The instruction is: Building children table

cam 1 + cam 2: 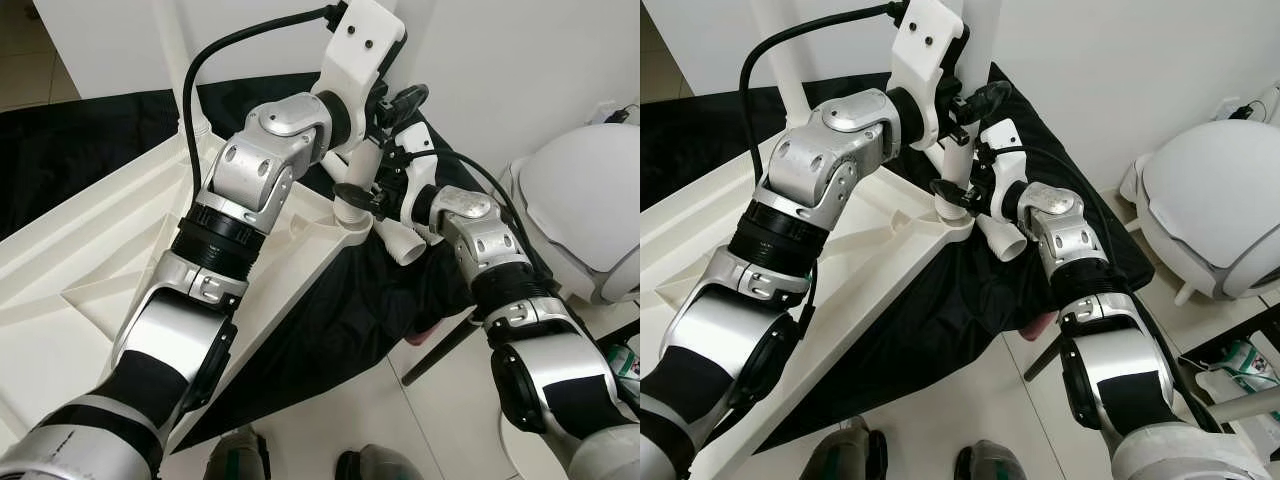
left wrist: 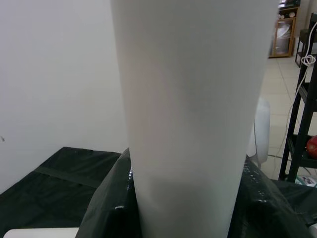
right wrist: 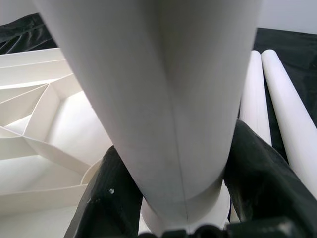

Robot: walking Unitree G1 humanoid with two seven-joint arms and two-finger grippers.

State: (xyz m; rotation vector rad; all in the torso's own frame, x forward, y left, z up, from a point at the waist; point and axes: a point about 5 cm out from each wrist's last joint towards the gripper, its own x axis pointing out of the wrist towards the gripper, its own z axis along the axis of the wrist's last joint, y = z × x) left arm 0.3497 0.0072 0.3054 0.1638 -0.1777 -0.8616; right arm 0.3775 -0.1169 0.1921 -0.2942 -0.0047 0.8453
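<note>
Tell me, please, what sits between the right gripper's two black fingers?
In the right wrist view, the white plastic table leg sits between the right gripper fingers, standing in the upturned white tabletop.

- My left arm [image 1: 235,215] is brushed silver, its rounded joint housings dotted with small dark screws, with black ribbed collars between the segments.
- A white wrist block [image 1: 358,45] with two dark screw holes tops it; a black cable [image 1: 200,75] loops out from it.
- My right arm [image 1: 500,270] has the same silver shells and black bands.
- My right end effector's fingers [image 3: 106,198] are matte black.
</note>
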